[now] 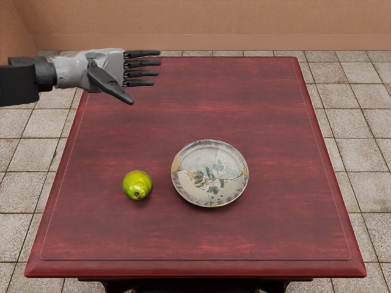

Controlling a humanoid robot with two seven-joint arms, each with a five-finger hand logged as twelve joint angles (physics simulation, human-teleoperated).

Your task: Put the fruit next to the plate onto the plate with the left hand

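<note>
A green pear-like fruit point(137, 185) lies on the dark red table point(244, 97), just left of a pale ceramic plate point(189, 181) painted with a leaf pattern. Nothing lies on the plate. My left hand point(125, 74) hovers over the table's far left corner, well above and behind the fruit. Its fingers point(142, 63) stretch straight out to the right, the thumb points down and forward, and it holds nothing. The right arm does not show.
The table has a raised rim all round and stands on a tiled floor. A tan wall runs along the back.
</note>
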